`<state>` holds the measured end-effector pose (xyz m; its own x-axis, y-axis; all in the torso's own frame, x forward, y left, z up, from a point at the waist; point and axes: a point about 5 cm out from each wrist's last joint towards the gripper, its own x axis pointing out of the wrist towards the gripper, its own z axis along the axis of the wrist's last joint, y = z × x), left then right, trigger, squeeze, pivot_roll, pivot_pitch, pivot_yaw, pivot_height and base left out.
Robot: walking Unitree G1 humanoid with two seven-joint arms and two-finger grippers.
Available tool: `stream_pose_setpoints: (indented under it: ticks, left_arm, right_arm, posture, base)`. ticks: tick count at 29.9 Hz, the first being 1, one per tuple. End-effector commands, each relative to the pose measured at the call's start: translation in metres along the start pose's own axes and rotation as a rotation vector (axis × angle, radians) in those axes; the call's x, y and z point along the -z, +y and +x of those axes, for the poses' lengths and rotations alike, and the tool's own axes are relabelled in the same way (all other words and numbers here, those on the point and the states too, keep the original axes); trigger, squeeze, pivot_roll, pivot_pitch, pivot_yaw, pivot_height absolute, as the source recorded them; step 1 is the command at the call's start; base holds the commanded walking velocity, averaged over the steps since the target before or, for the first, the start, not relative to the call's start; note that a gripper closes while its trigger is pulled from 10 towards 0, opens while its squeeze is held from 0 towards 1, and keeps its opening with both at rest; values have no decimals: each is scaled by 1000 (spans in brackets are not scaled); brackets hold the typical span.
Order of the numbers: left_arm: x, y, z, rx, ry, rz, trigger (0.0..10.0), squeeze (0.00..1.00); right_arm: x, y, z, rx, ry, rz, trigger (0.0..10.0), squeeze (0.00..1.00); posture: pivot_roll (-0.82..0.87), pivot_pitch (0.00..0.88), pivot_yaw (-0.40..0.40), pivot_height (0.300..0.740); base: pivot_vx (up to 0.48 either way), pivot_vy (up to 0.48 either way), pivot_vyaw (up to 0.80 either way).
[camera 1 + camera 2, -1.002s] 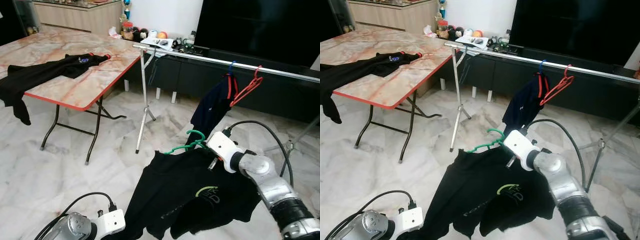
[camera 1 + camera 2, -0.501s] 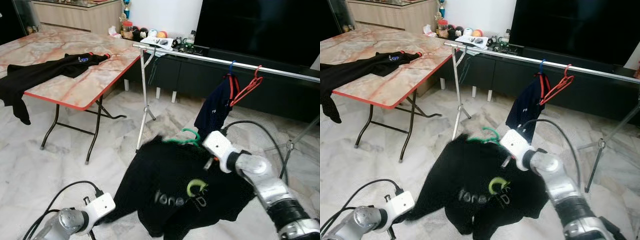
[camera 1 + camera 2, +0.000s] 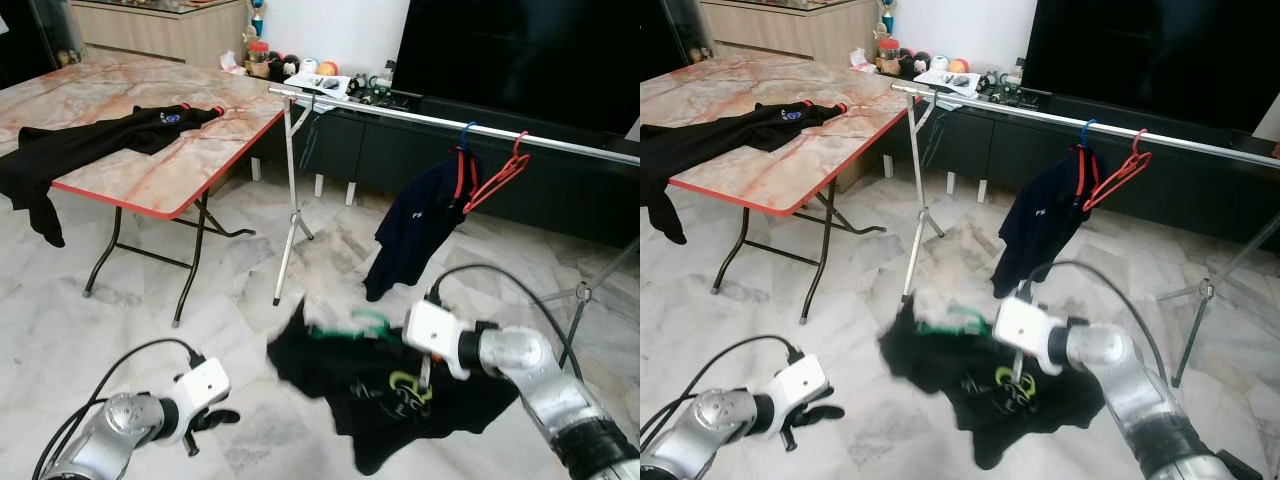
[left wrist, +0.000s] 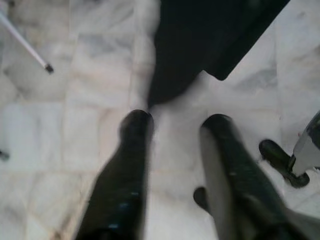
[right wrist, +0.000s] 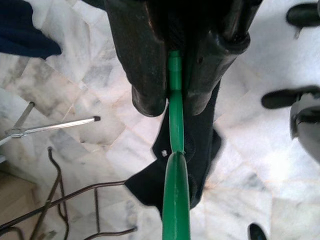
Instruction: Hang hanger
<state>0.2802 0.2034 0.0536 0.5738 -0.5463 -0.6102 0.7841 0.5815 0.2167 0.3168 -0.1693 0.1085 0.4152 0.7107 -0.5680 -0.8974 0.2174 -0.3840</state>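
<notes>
A green hanger (image 3: 350,325) carries a black shirt with a green logo (image 3: 400,400), blurred and hanging low over the floor. My right gripper (image 5: 172,102) is shut on the hanger's green bar (image 5: 175,80); its white wrist (image 3: 436,337) sits just right of the hanger. My left gripper (image 3: 212,421) is low at the front left, open and holding nothing, apart from the shirt. A silver clothes rail (image 3: 450,125) runs across the back, with a navy shirt (image 3: 410,235) and a bare red hanger (image 3: 495,175) hung on it.
A folding table (image 3: 150,180) with a red edge stands at the left, a black garment (image 3: 100,140) spread on it. The rail's stand legs (image 3: 290,220) rest on the marble floor. A dark TV unit (image 3: 520,60) lines the back wall.
My right arm has dropped, bringing hanger and shirt down close to the floor. The shirt has swung away from my left gripper, which now stands apart from it.
</notes>
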Motion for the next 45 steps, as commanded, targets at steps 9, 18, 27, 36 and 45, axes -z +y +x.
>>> stream_pose_setpoints:
  ticks: [9, 18, 27, 36, 45]
  left_arm:
    - [-50, -4, -7, 126, -217, -27, 10000, 0]
    - [-71, -6, -3, 151, -298, -45, 10000, 0]
    - [-74, -1, 7, 75, -289, -109, 10000, 0]
    - [-64, 0, 14, 37, -238, -216, 10000, 0]
    - [-62, 9, 20, -86, -193, -365, 10000, 0]
  right_arm:
    - [-3, -6, -3, 7, 38, -87, 10000, 0]
    - [-10, 2, 0, -38, -9, -92, 10000, 0]
    - [-16, 4, 1, -51, -33, -104, 10000, 0]
    - [-19, 4, 1, -39, -44, -110, 10000, 0]
    - [-22, 7, 6, -29, -55, -110, 10000, 0]
  posture:
    - [132, 26, -81, 740]
    - [136, 41, -70, 740]
    - [131, 41, -67, 740]
    - [133, 41, -68, 740]
    - [133, 41, -68, 740]
  base:
    - [0, 0, 0]
    - [0, 0, 0]
    - [0, 0, 0]
    - [0, 0, 0]
    - [0, 0, 0]
